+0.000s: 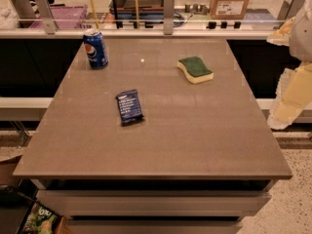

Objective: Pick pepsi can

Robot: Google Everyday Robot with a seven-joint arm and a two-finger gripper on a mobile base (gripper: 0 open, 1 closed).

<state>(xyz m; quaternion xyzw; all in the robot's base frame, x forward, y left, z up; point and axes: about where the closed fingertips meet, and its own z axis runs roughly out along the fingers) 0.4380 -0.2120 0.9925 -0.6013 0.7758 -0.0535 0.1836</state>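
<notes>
Standing upright near the far left corner of the bench (161,145), the pepsi can (95,48) has its long axis vertical. The pincer (288,99) hangs off the bench's right side, well apart from the can; whether it is wide or narrow I cannot tell. The reach likely runs leftward and away, past the sponge (195,69).
</notes>
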